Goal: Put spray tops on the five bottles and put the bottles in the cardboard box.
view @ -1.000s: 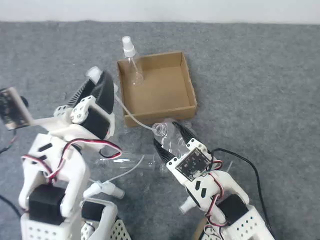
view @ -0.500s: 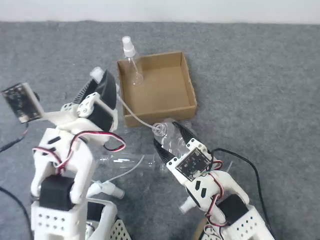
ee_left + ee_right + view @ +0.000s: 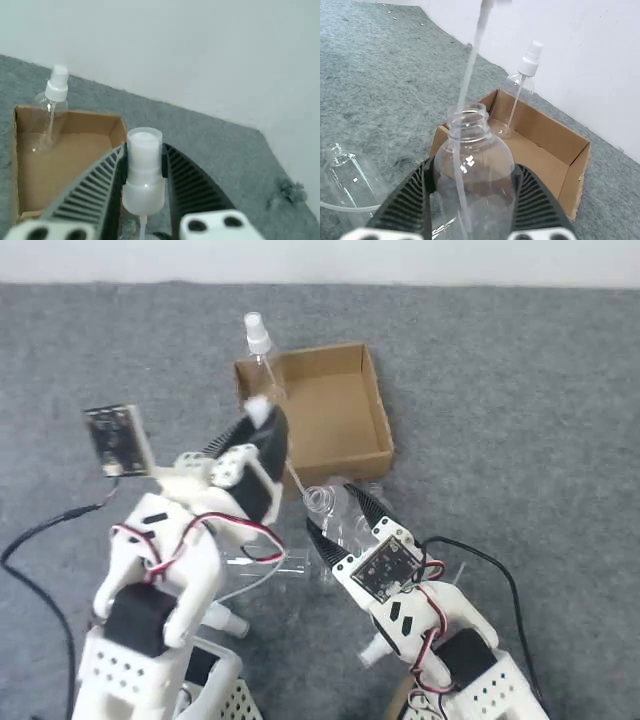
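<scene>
My right gripper (image 3: 472,187) is shut on a clear open-necked bottle (image 3: 472,170), also seen in front of the box (image 3: 335,510). My left gripper (image 3: 144,167) is shut on a white spray top (image 3: 144,167), held above and to the left of that bottle (image 3: 258,410). Its thin dip tube (image 3: 467,95) runs down into the bottle's neck. The cardboard box (image 3: 370,405) holds one capped bottle (image 3: 262,360) upright in its far left corner. Another open bottle (image 3: 255,565) lies on the carpet between the arms.
A loose spray top (image 3: 225,623) lies by the left arm's base, its tube curving over the carpet. The grey carpet stretches to the right of the box. A pale wall bounds the far side.
The left arm has swung right and toward the box front, carrying the spray top. Its tube now stands steeper over the held bottle. The right arm kept still.
</scene>
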